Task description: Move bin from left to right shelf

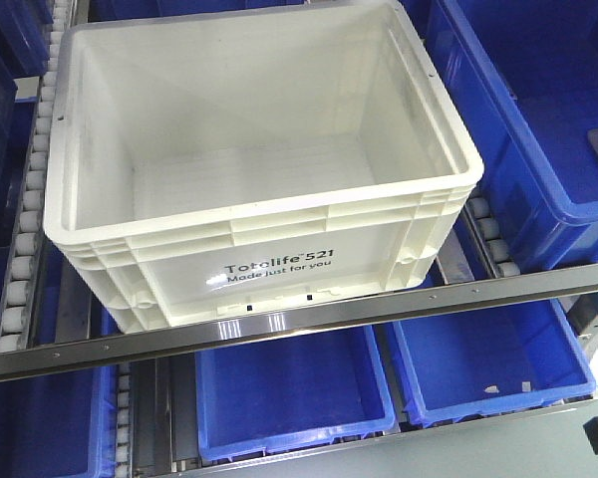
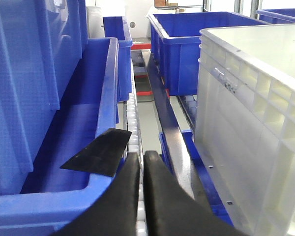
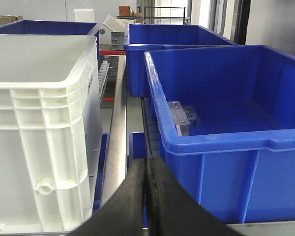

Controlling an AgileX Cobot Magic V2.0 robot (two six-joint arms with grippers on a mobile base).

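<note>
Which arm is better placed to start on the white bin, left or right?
Neither clearly; it likely needs both. The left gripper, shut, sits beside one side wall of the white bin; the right gripper, also shut, sits beside the opposite wall. Neither touches it.

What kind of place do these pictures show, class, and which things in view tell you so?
Most likely a warehouse or storeroom with flow racking. A large white crate sits on a shelf with roller tracks behind a metal rail, and rows of blue bins fill the shelves around and below it.
</note>
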